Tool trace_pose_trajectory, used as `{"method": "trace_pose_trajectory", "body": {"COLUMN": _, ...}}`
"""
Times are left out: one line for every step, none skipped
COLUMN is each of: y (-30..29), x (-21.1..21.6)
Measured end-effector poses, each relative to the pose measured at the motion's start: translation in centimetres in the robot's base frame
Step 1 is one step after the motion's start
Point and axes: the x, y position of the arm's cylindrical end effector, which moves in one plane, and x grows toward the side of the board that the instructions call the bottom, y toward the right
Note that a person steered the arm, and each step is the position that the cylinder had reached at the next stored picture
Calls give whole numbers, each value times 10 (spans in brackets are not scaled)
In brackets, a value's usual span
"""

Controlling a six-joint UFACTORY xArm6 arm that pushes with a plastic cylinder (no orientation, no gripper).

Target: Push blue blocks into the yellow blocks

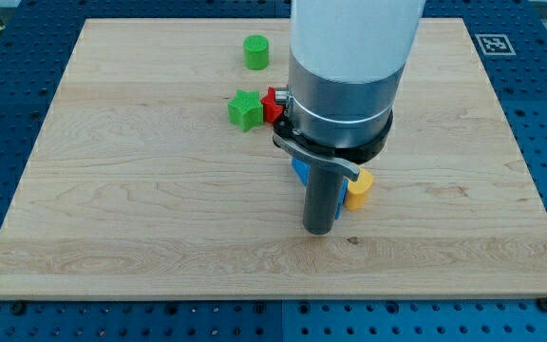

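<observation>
My tip (319, 231) rests on the board just below and left of the yellow and blue cluster. A yellow heart-shaped block (359, 190) shows to the right of the rod, close to it. A sliver of a blue block (299, 172) shows on the rod's left side, under the arm's collar. Part of the blue cube shows between the rod and the yellow heart. The rest of the blue blocks and the other yellow block are hidden behind the rod and the arm's body. I cannot tell whether the tip touches any block.
A green star block (243, 110) and a red star block (273, 103) sit together left of the arm. A green cylinder (255, 51) stands near the view's top. The wooden board (112, 209) lies on a blue perforated table.
</observation>
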Motion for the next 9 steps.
{"method": "trace_pose_trajectory", "body": {"y": 12, "x": 8}}
{"method": "trace_pose_trajectory", "body": {"y": 37, "x": 14}}
{"method": "trace_pose_trajectory", "body": {"y": 43, "x": 7}}
{"method": "trace_pose_trajectory", "body": {"y": 43, "x": 6}}
{"method": "trace_pose_trajectory", "body": {"y": 44, "x": 8}}
{"method": "trace_pose_trajectory", "body": {"y": 35, "x": 36}}
{"method": "trace_pose_trajectory", "body": {"y": 0, "x": 36}}
{"method": "trace_pose_trajectory", "body": {"y": -27, "x": 6}}
{"method": "trace_pose_trajectory", "body": {"y": -16, "x": -19}}
